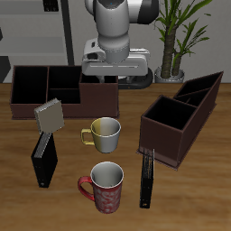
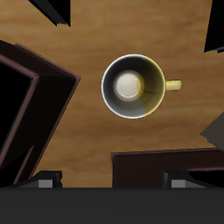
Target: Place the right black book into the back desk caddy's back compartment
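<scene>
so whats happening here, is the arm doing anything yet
Not much so far. The tool hangs above the table near the back, holding nothing, behind the yellow mug. The left black book stands untouched near the table's front edge, beside a smaller grey book. The back desk caddy sits farther back, and its back compartment holds nothing. A red patterned mug, a thin black book and a slanted-wall caddy are also on the table.

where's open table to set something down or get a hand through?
Free: the front strip between the red mug and the thin black book, and the wood between the yellow mug and the slanted caddy. Crowded: around the black book and grey book, close by the back desk caddy.
</scene>
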Motion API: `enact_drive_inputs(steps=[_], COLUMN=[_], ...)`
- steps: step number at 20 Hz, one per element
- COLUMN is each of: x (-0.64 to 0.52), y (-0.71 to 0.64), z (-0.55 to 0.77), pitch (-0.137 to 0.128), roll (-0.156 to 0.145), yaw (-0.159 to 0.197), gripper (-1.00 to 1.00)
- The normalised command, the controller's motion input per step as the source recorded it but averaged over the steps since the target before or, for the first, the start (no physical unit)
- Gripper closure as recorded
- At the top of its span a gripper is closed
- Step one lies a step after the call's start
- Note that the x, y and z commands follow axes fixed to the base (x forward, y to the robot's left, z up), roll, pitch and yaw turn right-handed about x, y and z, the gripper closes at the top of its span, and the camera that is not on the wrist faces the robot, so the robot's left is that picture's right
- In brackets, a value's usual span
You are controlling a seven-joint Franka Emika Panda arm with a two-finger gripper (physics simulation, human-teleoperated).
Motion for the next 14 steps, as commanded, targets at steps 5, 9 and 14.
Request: enact_drive_inputs(steps=[5,9,14], x=[0.05,0.21,0.25], y=[-0.09,-0.39,-0.48], z=[0.0,0.09,0.14], pitch=[-0.013,-0.032,-0.01], roll=[-0.008,0.046,0.055], yaw=[0.03,0.036,0.089], gripper=[-1.0,-1.0,-1.0])
